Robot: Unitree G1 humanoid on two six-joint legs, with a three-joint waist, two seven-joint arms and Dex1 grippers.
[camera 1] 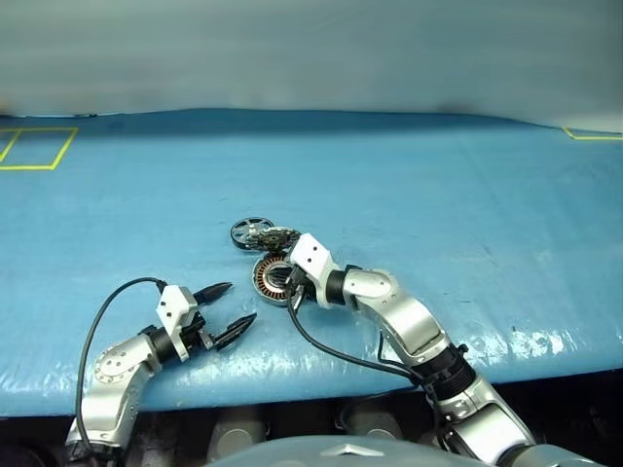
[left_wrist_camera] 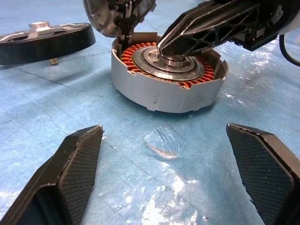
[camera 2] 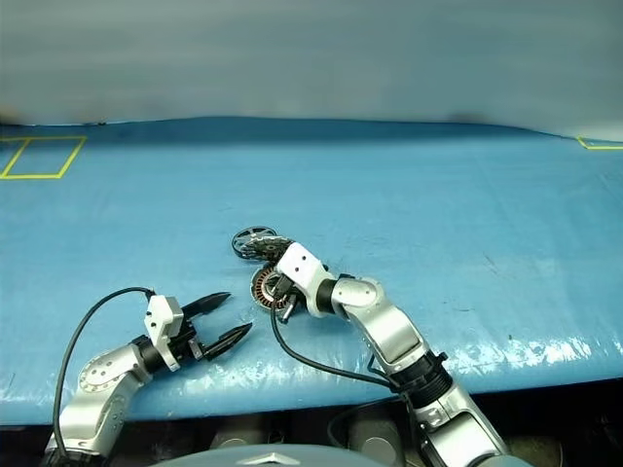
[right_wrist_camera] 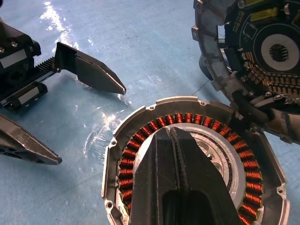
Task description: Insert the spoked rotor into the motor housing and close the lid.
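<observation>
Count on the blue table [camera 1: 467, 195]: 1 motor housing [left_wrist_camera: 166, 86] with copper windings, 1 hinged lid [right_wrist_camera: 255, 56] standing open, 1 spoked rotor [camera 1: 251, 232]. 2 grippers: left gripper [camera 1: 226, 311], right gripper [right_wrist_camera: 176, 140]. 2 yellow floor-tape outlines, one near each far corner.

The motor housing [camera 1: 274, 279] sits on the table [camera 1: 438, 195] near its front edge. The lid [camera 1: 280, 239] stands up at the housing's 12 o'clock, and the spoked rotor [camera 1: 250, 232] lies just beside the lid, at 11 o'clock from the housing. The right gripper [right_wrist_camera: 174, 140] is over the housing's centre; the left gripper [camera 1: 232, 311] rests at its 8 o'clock, apart.
</observation>
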